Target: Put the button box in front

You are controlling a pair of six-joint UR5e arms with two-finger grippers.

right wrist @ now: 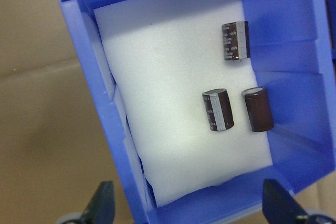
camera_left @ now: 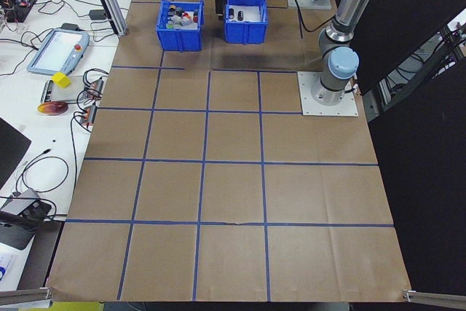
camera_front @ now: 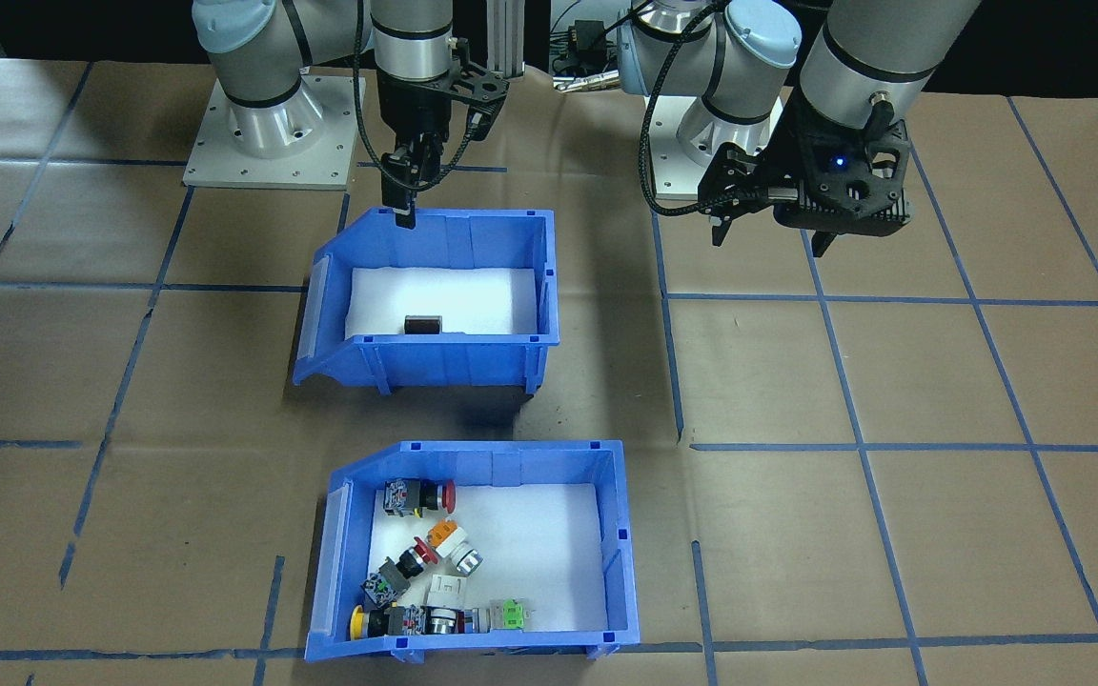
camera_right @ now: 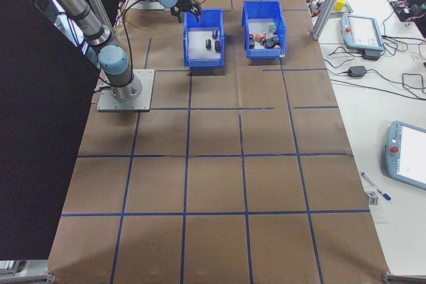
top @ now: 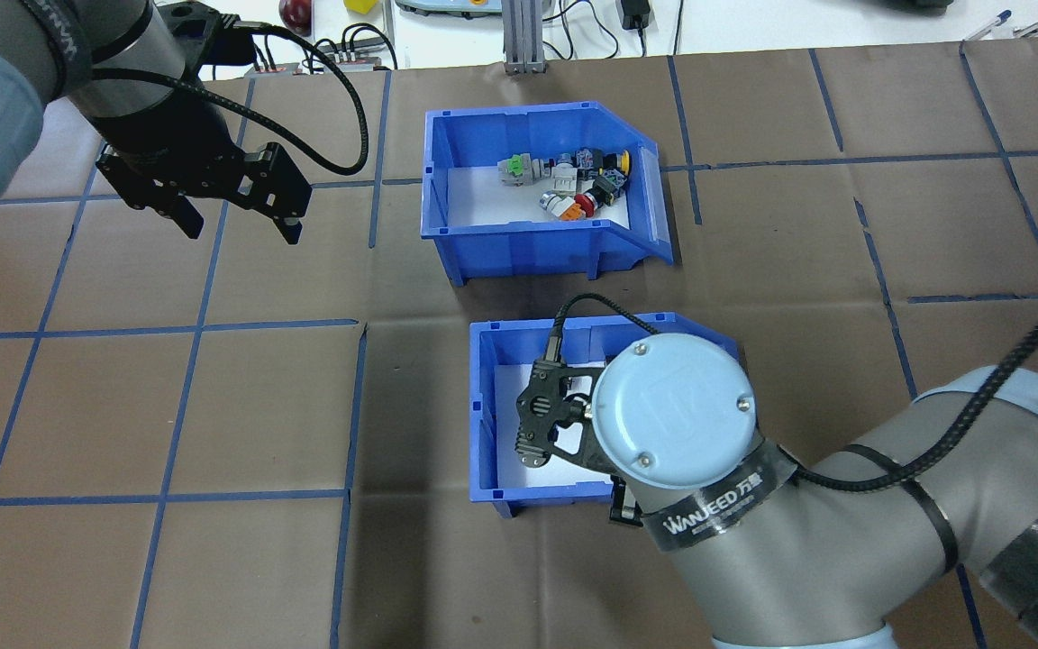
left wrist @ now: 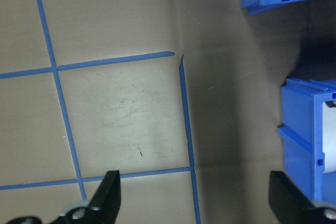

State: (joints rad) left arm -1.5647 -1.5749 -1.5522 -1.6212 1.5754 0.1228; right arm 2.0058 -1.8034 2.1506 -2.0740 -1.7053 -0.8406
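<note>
1. Front-facing view: the button box (camera_front: 473, 553) sits at lower centre, its long axis running left to right and its sloped open end pointing to the frame's left. Switches with red, yellow, orange and green caps lie along its left and lower inside on white foam. Above it, apart from it, stands the second blue bin (camera_front: 430, 300), lying the same way. The right gripper (camera_front: 406, 195) hangs at that bin's upper rim; from here its fingers look close together. The left gripper (camera_front: 770, 238), at upper right, has its fingers spread over bare paper.

2. Overhead view: the button box (top: 541, 194) is at upper centre, sloped end toward the frame's right. The right arm (top: 807, 514) carries a band reading "WANJEED" with two characters I cannot read. The left gripper (top: 235, 221) hangs at upper left, fingers apart.

3. Left wrist view: two black fingertips (left wrist: 107, 195) stand wide apart at the bottom edge, over brown paper with blue tape lines.

4. Right wrist view: the fingertips (right wrist: 102, 203) are spread, holding nothing, over three dark cylinders (right wrist: 218, 109) on the foam; their printing is too small to read.
</note>
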